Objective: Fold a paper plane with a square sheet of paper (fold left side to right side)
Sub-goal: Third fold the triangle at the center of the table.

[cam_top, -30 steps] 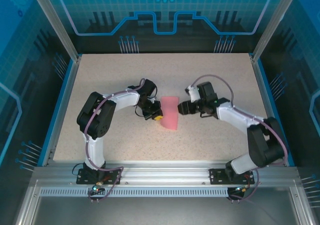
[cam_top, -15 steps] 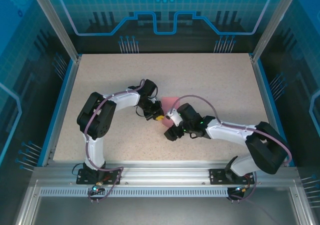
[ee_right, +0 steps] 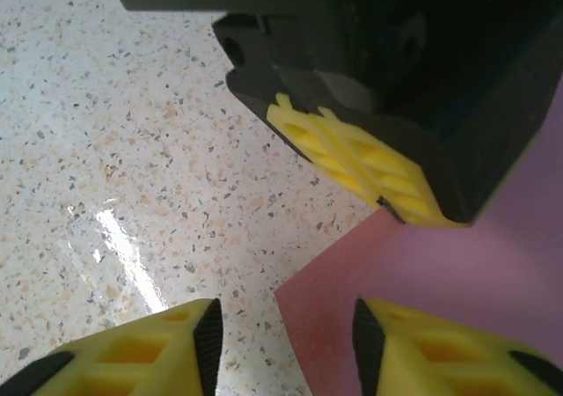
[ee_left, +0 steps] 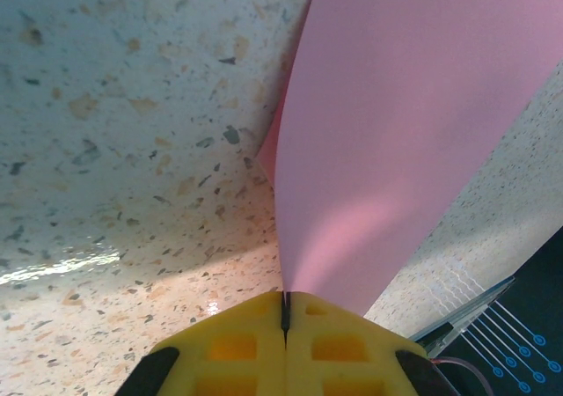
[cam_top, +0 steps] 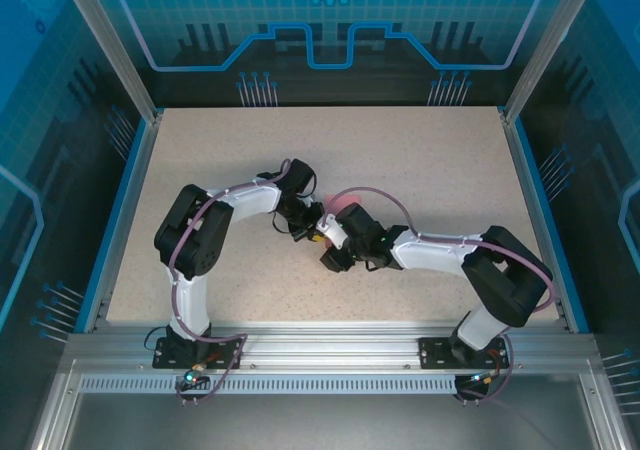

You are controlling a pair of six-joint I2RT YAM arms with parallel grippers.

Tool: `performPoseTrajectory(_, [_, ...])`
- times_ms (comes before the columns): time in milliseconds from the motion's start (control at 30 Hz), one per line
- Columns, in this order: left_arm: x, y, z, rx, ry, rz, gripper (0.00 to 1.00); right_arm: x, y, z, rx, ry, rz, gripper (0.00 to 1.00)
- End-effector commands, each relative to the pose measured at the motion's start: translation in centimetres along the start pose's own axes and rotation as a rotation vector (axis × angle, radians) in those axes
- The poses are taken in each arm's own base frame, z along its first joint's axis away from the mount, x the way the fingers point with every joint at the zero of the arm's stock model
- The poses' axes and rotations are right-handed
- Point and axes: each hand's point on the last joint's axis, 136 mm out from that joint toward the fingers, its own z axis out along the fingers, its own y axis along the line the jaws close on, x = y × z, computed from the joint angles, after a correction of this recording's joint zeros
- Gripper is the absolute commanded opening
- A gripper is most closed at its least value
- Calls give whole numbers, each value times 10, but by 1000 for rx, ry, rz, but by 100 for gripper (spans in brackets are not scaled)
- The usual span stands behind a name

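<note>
The salmon-pink sheet of paper point(cam_top: 346, 202) lies mid-table, mostly covered by my right arm. My left gripper point(cam_top: 309, 231) is shut on the sheet's left edge; in the left wrist view the yellow fingertips point(ee_left: 255, 343) pinch the paper point(ee_left: 405, 123), which rises away from them. My right gripper point(cam_top: 331, 257) hovers open over the sheet's near corner. In the right wrist view its fingers point(ee_right: 132, 352) straddle the pink corner point(ee_right: 413, 282) without touching it, and the left gripper's yellow pads point(ee_right: 352, 158) hold the edge just beyond.
The speckled beige tabletop point(cam_top: 430, 160) has blue side rails and an aluminium frame point(cam_top: 320, 345) along the near edge. Both arms crowd the middle around the sheet, very close to each other.
My right arm has swung from the sheet's right side across and down to its near-left corner, now covering most of the paper. The left gripper has held its grip in place.
</note>
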Motion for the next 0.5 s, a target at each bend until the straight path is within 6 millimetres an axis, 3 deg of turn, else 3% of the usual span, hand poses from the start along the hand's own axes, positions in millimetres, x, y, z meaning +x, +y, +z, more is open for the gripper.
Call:
performPoseTrajectory(0, [10, 1, 2, -5, 39, -16, 2, -10, 2, 0, -5, -21, -9, 33])
performPoseTrajectory(200, [7, 3, -3, -28, 10, 9, 9, -8, 1, -4, -43, -20, 23, 2])
performPoseTrajectory(367, [1, 0, -26, -20, -56, 60, 35, 1, 1, -8, -88, 1, 47, 0])
performPoseTrajectory(467, [-3, -2, -45, -16, -99, 95, 43, 5, -1, -9, -120, 1, 78, 0])
